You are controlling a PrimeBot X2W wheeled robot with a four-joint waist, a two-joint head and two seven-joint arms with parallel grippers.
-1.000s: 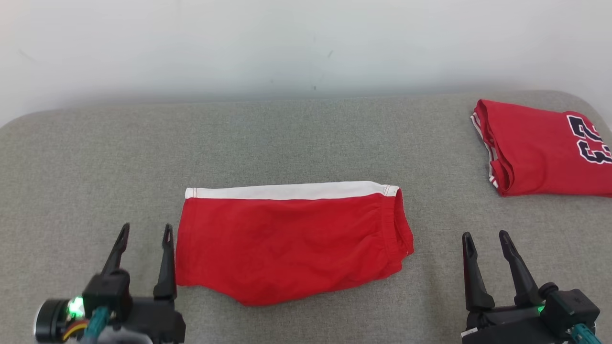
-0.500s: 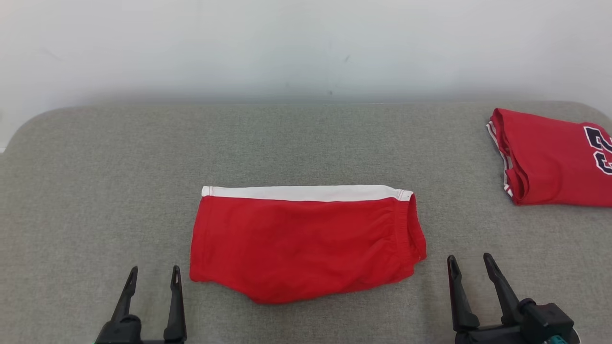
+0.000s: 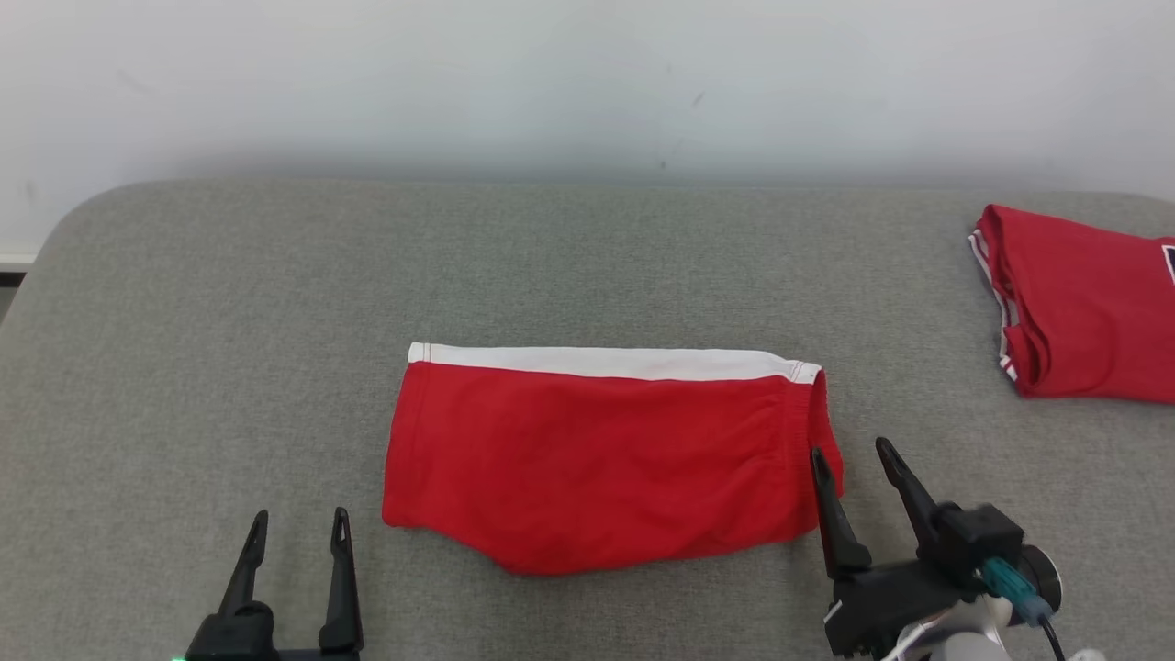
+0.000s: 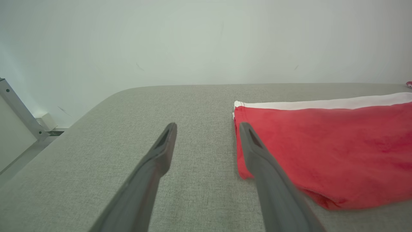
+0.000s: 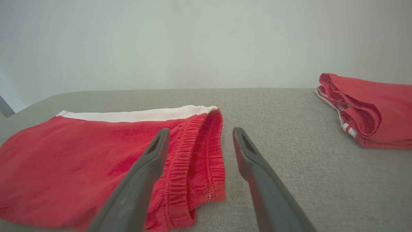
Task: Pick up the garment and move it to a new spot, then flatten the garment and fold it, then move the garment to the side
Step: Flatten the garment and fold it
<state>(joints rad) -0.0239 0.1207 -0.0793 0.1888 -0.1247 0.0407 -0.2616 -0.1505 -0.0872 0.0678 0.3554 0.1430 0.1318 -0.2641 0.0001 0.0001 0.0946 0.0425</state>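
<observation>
Folded red shorts (image 3: 606, 459) with a white stripe along the far edge lie flat on the grey table (image 3: 229, 321). My right gripper (image 3: 852, 452) stands open at the shorts' right end, above the elastic waistband (image 5: 199, 151), with the left finger over the cloth and the right finger over bare table. Nothing is between its fingers. My left gripper (image 3: 300, 518) is open near the front edge, left of the shorts' (image 4: 322, 145) left end, holding nothing.
A second red garment (image 3: 1083, 312), folded, with dark numbers and striped trim, lies at the back right of the table (image 5: 370, 109). A pale wall (image 3: 587, 83) runs behind the table. A metal bracket (image 4: 19, 112) stands off the table's left edge.
The head camera has turned, shifting the scene rightward. My right gripper has moved left and forward to the shorts' waistband end. My left gripper has drawn back toward the front edge.
</observation>
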